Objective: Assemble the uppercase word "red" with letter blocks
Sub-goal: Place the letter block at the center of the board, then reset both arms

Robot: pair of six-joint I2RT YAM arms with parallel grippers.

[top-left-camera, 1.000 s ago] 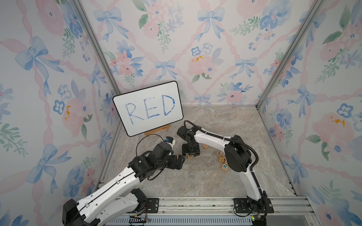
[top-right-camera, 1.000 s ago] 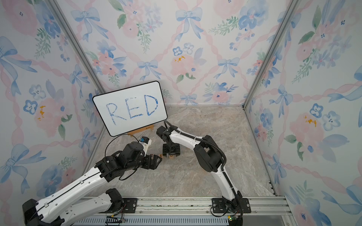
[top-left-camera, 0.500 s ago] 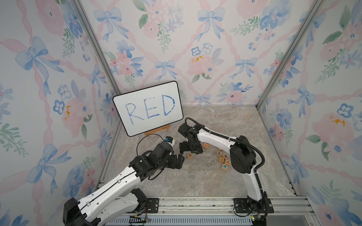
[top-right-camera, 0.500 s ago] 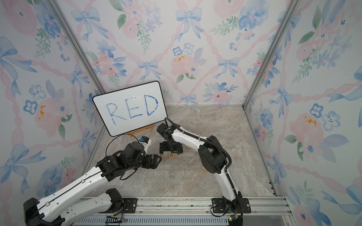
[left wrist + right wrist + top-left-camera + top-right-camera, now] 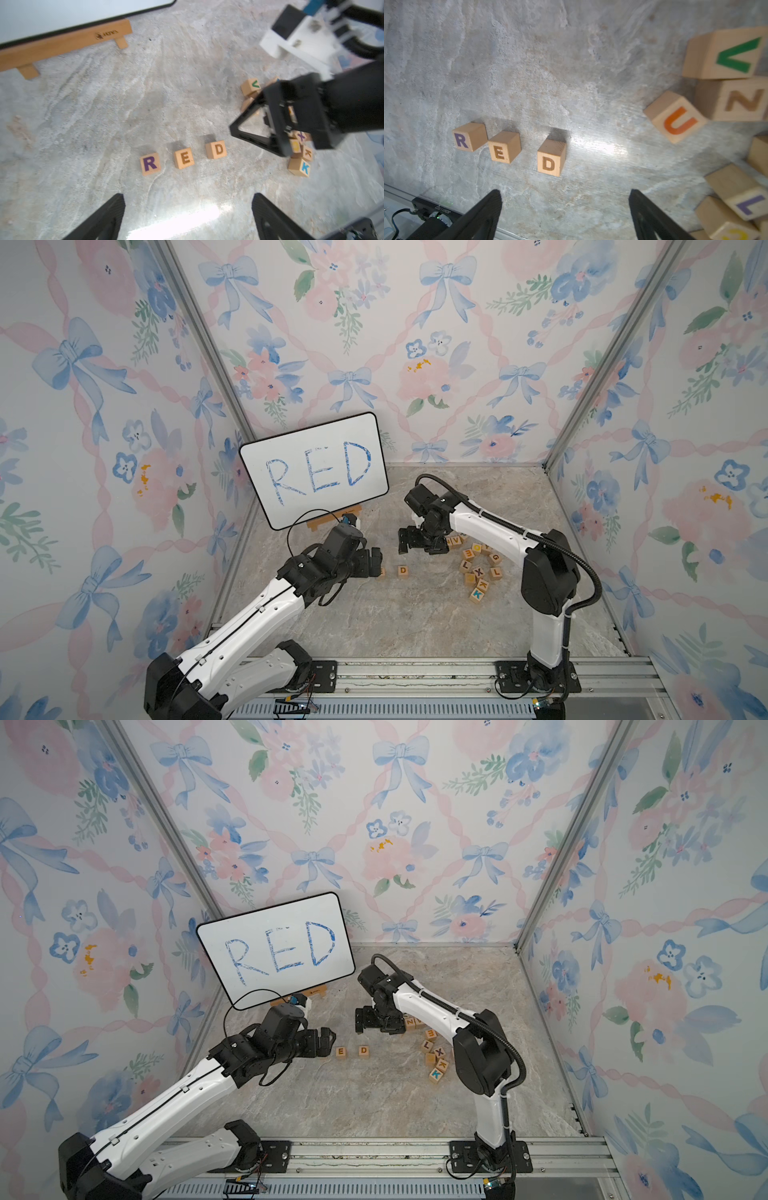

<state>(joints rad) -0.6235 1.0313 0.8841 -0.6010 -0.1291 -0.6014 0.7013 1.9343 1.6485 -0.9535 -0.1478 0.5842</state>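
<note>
Three letter blocks lie in a row on the stone floor: purple R (image 5: pixel 150 163), E (image 5: pixel 184 159) and D (image 5: pixel 216 149), with a wider gap before the D. The right wrist view shows the same R (image 5: pixel 469 137), E (image 5: pixel 504 147) and D (image 5: pixel 551 158). In both top views the E (image 5: pixel 341 1051) and D (image 5: pixel 402 571) show, while the R is hidden behind my left gripper (image 5: pixel 372 562). That gripper (image 5: pixel 188 199) is open and empty, just left of the row. My right gripper (image 5: pixel 564 193) is open and empty, hovering behind the D (image 5: pixel 363 1051).
A whiteboard (image 5: pixel 313 466) with blue handwritten RED leans on a wooden stand (image 5: pixel 62 41) at the back left. A loose heap of other letter blocks (image 5: pixel 478 564) lies right of the row, under the right arm. Patterned walls close three sides.
My right gripper has opened, leaving the D on the floor, and has drawn up and back from it. The left arm has moved back a little too.
</note>
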